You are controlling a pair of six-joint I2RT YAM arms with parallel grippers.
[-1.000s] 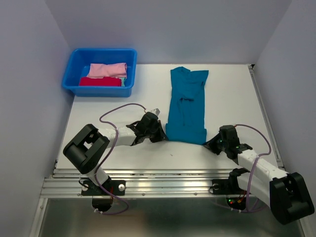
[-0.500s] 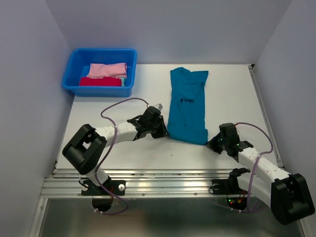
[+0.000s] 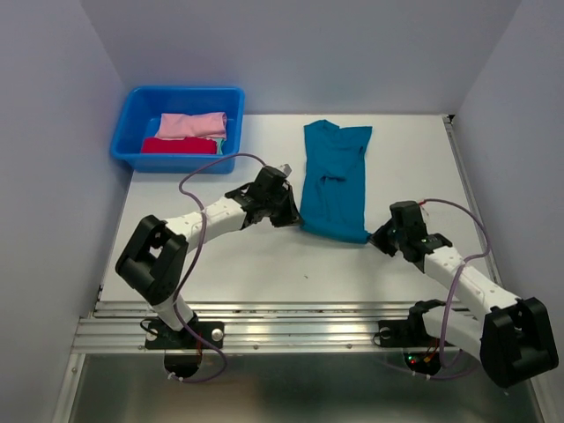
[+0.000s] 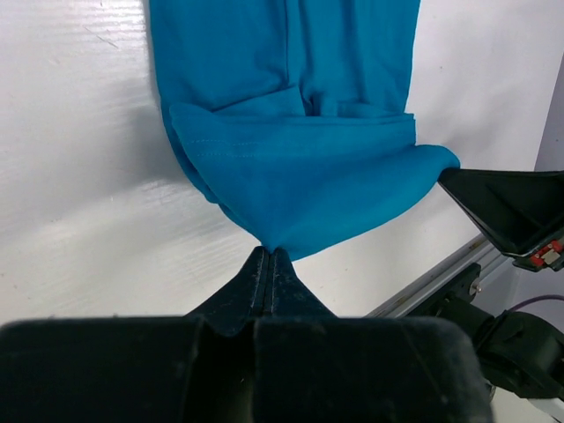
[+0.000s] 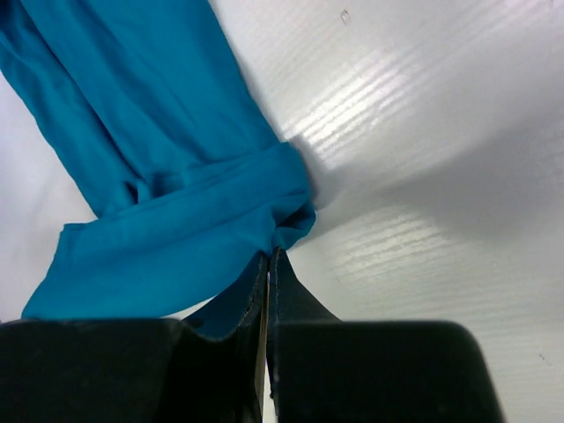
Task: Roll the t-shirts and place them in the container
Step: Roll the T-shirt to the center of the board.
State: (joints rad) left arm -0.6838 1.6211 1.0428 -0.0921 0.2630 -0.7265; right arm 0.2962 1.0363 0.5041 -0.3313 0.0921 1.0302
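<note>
Two grippers hold one shirt between them. We count a single teal-blue t-shirt (image 3: 333, 181), folded into a long narrow strip and lying lengthwise on the white table (image 3: 264, 264), with its neck toward the far wall. Its near end is turned back over itself once, and both wrist views show this as a soft doubled band across the width of the strip.

The left gripper (image 3: 293, 220) has its two fingers pressed together on the near left corner of that band. In the left wrist view we see a point of cloth nipped between the tips, with no gap between them. The right gripper (image 3: 377, 238) is closed just as tight on the near right corner. We cannot tell whether the band rests on the table or hangs just above it.

The two arms reach inward from their bases at the near edge, the left arm (image 3: 207, 216) from the left and the right arm (image 3: 458, 269) from the right.

One blue tub (image 3: 176, 164) stands at the far left corner, well apart from the shirt. Inside it we count three bundles, one of them green and mostly hidden. One pink bundle (image 3: 194, 124) lies on the far side and one red bundle (image 3: 179, 146) lies just beside it on the near side, and the two touch.
</note>
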